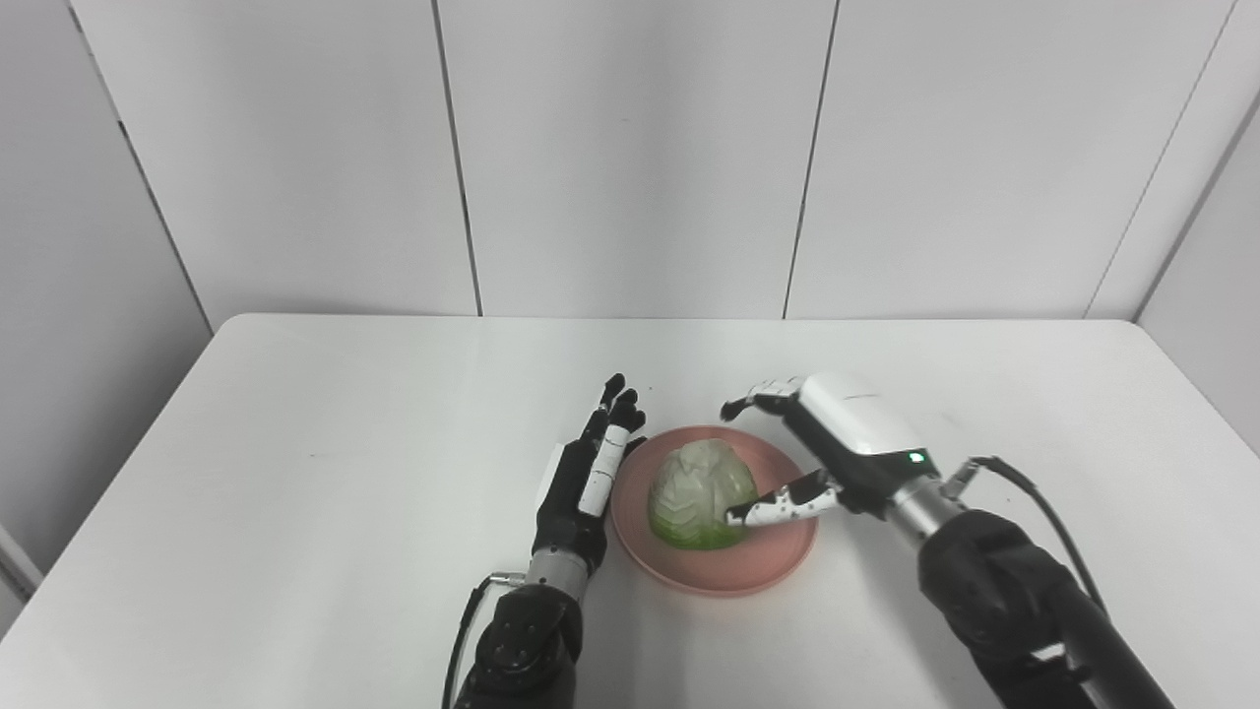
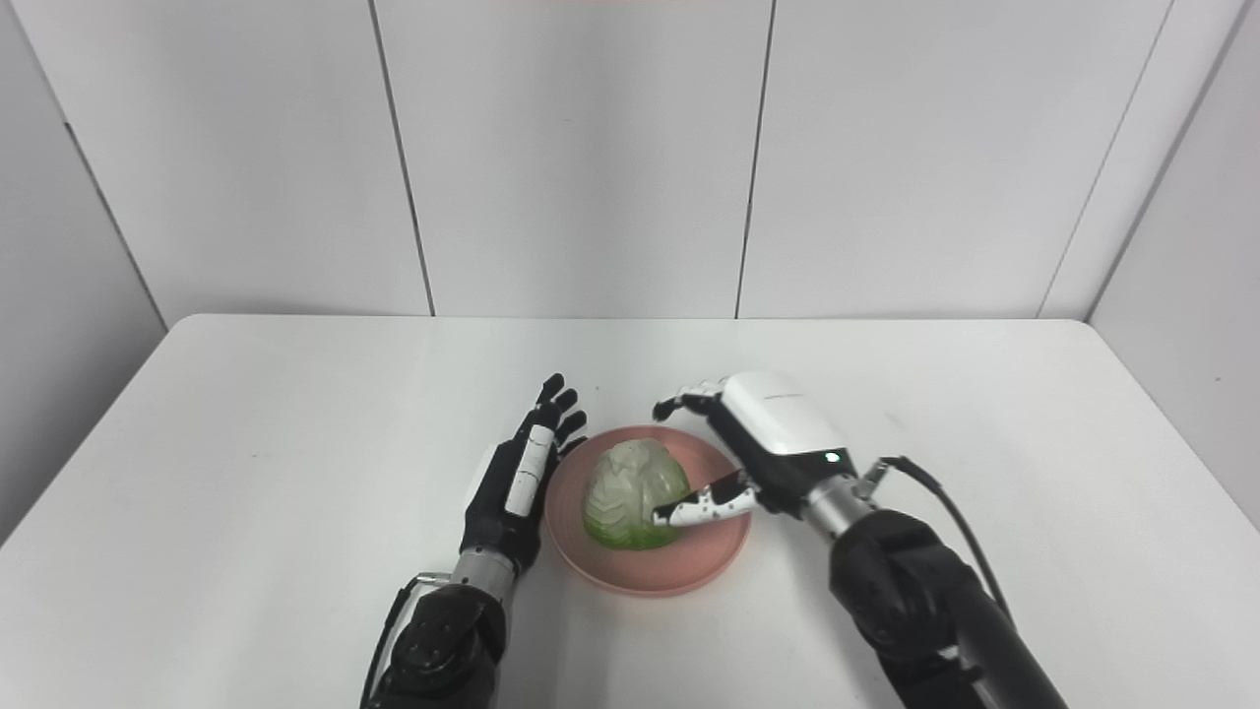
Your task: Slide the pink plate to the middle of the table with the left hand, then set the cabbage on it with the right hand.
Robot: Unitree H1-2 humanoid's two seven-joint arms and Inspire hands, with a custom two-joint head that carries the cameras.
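So from where I'm sitting the plate (image 1: 716,571) is sitting near the middle of the white bench (image 1: 295,473), a bit toward my side, and the cabbage (image 1: 701,494) is already on it, cut-dome shape, pale on top and greener at the base, resting left of the plate's centre. My left hand (image 1: 591,473) stands on its edge along the plate's left rim, fingers straight and pointing away from me, spread a little, gripping nothing; it looks to be just touching the rim or right beside it, can't say which from either eye view. My right hand (image 1: 822,448) is over the right side of the plate, released, fingers apart: the thumb (image 1: 783,504) reaches in and its tip is at the cabbage's right flank, touching or a hair off, while the other fingers (image 1: 763,394) curl past the far rim well clear of the cabbage. So it isn't clamped on anything. There's a small green light lit on the back of the right wrist, and a black cable (image 1: 1034,502) loops off the forearm. Grey wall panels (image 1: 630,158) behind the bench.
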